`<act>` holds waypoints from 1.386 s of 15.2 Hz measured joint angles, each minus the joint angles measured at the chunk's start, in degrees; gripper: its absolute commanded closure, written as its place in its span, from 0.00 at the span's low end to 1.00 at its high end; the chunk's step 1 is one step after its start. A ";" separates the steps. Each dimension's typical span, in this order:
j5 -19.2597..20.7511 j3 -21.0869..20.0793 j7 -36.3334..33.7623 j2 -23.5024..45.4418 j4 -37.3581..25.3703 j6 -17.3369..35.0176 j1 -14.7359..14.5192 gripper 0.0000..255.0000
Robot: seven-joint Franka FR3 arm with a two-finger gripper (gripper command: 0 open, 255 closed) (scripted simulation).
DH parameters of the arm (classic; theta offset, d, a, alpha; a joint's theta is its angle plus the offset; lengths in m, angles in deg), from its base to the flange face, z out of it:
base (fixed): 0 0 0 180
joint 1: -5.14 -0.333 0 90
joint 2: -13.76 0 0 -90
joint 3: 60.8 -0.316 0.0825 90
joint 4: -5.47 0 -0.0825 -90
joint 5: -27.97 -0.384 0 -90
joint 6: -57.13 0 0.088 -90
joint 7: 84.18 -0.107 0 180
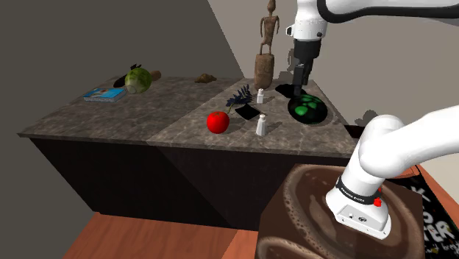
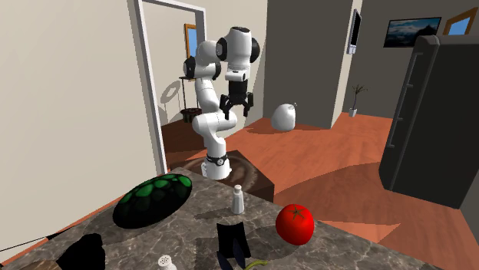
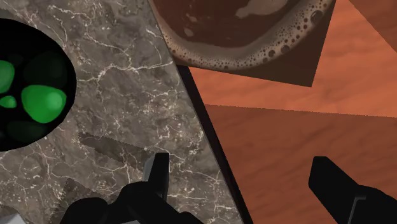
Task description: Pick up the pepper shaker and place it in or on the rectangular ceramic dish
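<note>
Pepper shaker (image 1: 261,125) standing upright beside red tomato (image 1: 218,122); hovering over counter (image 1: 169,110) edge near green-spotted melon (image 1: 309,110), gripper (image 3: 238,168) fingers spread apart.

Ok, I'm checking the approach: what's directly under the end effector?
The marble counter's edge and the reddish floor beyond it. The black green-spotted dish lies to one side. The end effector's fingers hide the counter just beneath them.

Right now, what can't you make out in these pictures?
Which shaker holds pepper: shoulder view, near shaker and far shaker both white, tops too small.
The melon, full shape: wrist view, cut off by the picture's edge.
Far shaker's body: second exterior view, cut off by the bottom edge.
</note>
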 measured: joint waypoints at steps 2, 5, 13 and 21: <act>0.15 0.33 0.33 0.34 0.60 1.07 0.06 0.00; 0.50 1.62 1.53 2.30 3.42 6.74 0.24 0.00; 1.48 6.66 6.58 11.03 9.74 24.66 0.89 0.00; -0.73 12.09 13.47 27.01 8.56 42.15 0.24 0.00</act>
